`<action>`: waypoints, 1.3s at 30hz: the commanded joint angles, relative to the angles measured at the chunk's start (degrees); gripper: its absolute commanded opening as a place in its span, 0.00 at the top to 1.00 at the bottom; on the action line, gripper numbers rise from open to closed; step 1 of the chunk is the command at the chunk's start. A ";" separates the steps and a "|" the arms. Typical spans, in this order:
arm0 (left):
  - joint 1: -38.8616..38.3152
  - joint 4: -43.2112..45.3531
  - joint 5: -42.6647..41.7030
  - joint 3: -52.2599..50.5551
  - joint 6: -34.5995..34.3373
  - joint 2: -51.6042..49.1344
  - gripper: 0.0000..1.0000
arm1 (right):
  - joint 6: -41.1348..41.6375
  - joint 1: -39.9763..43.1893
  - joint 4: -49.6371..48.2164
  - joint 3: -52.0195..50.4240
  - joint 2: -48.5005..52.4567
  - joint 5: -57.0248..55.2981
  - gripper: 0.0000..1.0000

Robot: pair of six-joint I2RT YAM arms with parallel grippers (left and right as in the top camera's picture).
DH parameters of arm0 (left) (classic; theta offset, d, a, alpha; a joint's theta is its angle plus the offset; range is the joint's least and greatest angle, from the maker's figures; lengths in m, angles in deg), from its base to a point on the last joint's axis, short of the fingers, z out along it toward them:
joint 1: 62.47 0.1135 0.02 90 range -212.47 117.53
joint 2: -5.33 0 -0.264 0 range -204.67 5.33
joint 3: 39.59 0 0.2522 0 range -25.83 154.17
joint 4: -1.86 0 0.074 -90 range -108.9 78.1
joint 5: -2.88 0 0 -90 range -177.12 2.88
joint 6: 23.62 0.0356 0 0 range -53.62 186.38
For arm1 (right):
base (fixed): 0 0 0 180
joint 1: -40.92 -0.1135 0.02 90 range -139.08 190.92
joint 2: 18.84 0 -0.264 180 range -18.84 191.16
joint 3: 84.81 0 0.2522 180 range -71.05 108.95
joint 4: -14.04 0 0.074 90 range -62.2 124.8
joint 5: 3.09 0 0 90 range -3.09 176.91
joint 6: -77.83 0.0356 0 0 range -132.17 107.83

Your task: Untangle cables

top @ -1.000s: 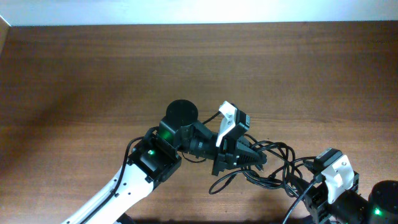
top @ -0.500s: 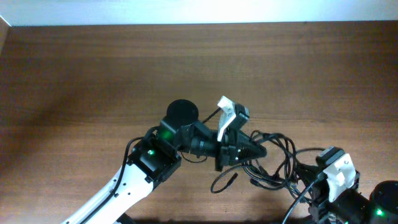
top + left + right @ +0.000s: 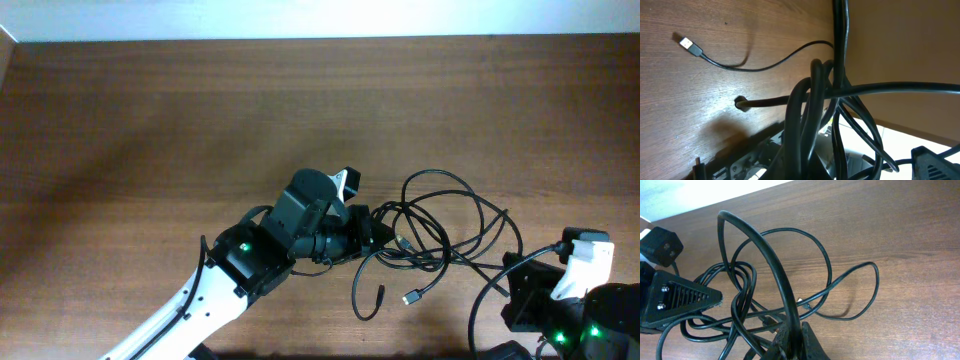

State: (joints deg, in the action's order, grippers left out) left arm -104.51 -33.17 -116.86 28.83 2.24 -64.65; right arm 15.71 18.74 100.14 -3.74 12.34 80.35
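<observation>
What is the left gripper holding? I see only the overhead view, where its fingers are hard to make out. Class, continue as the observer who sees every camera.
Observer: In the left wrist view the left gripper is shut on a bundle of several strands of the cables.
Operator: And the right gripper?
Observer: The right wrist view shows the right gripper shut on a single strand arching up out of its grip.
Operator: Is that strand free?
Observer: No; it curves back down into the looped tangle at the left gripper.
</observation>
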 commanded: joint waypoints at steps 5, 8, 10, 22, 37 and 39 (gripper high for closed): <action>1.20 -1.53 4.24 -0.61 6.75 0.24 1.00 | 17.79 0.44 4.92 1.11 -1.20 -15.28 0.96; 1.22 -1.51 4.31 -0.61 3.32 0.24 1.00 | 23.47 0.44 5.07 1.11 -1.20 -15.15 0.96; 1.20 -1.31 5.44 -0.61 3.30 0.24 1.00 | 23.69 0.44 5.09 1.11 -1.20 -15.50 0.96; 1.20 13.99 -20.02 -0.61 51.28 0.24 1.00 | -20.55 0.44 1.55 1.11 -1.20 -0.79 0.08; 1.20 -0.20 -26.03 -0.59 79.08 6.71 1.00 | -54.71 0.44 2.27 1.11 -1.03 24.98 0.01; 1.20 0.15 -26.03 -0.59 79.03 8.52 1.00 | -54.69 0.44 2.54 1.11 -0.74 27.19 0.01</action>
State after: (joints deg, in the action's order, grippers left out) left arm -103.44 -33.76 -140.36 27.84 79.07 -59.62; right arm -37.84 18.92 102.59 -3.45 11.57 104.06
